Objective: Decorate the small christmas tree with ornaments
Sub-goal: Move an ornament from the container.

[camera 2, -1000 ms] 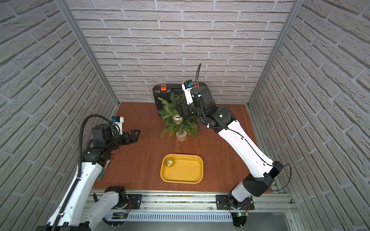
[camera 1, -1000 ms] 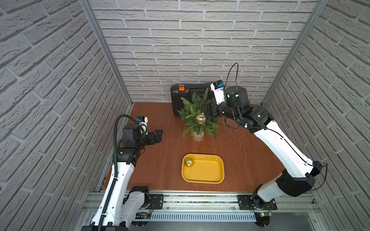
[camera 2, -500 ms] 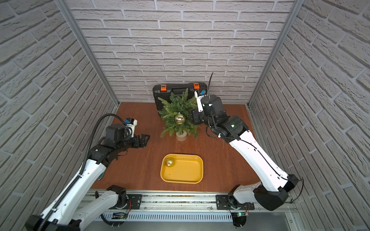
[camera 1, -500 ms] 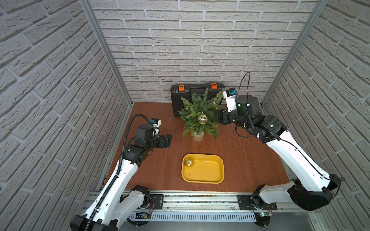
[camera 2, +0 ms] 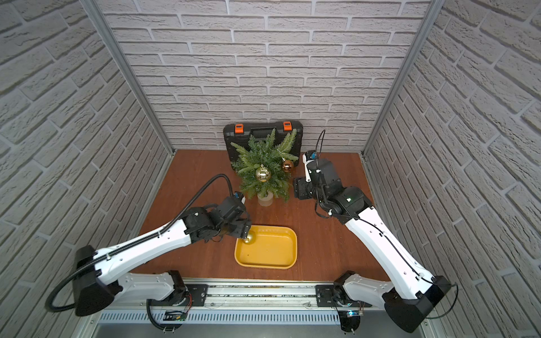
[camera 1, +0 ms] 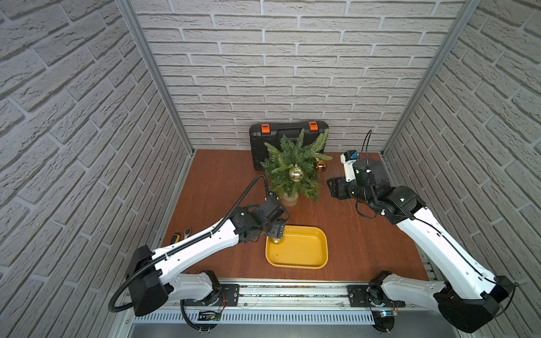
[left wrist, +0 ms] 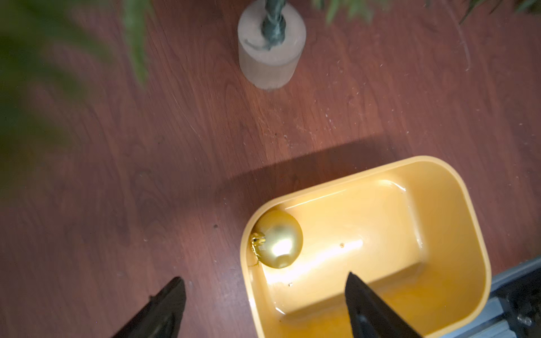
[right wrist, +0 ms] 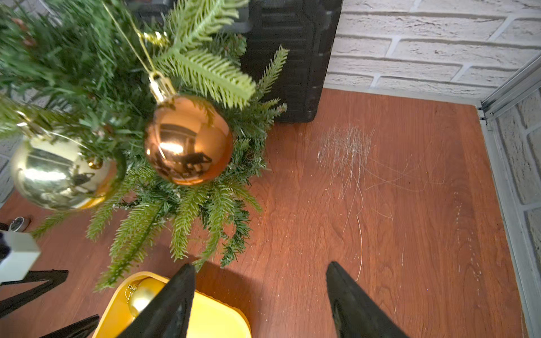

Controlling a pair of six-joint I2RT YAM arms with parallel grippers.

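Right wrist view: one feathery tree point(right wrist: 73, 67) carries two glossy spheres, copper ornament point(right wrist: 188, 140) and pale ornament point(right wrist: 55, 172) (gold ornament point(right wrist: 143, 295) near it, in tray point(right wrist: 218, 317)); left gripper point(left wrist: 263, 276), right gripper point(right wrist: 260, 264) open.

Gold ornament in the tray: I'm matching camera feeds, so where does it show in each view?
Top view: gold ornament in the yellow tray's corner nearest the tree.
Top view: gold ornament, same corner.
Left wrist: gold ornament fully visible in that corner.
Right wrist: gold ornament partly behind a finger.
Shared landmark: the yellow tray.

White arms point(camera 1: 199, 245); black joints point(camera 1: 146, 289); cables point(camera 1: 250, 188)
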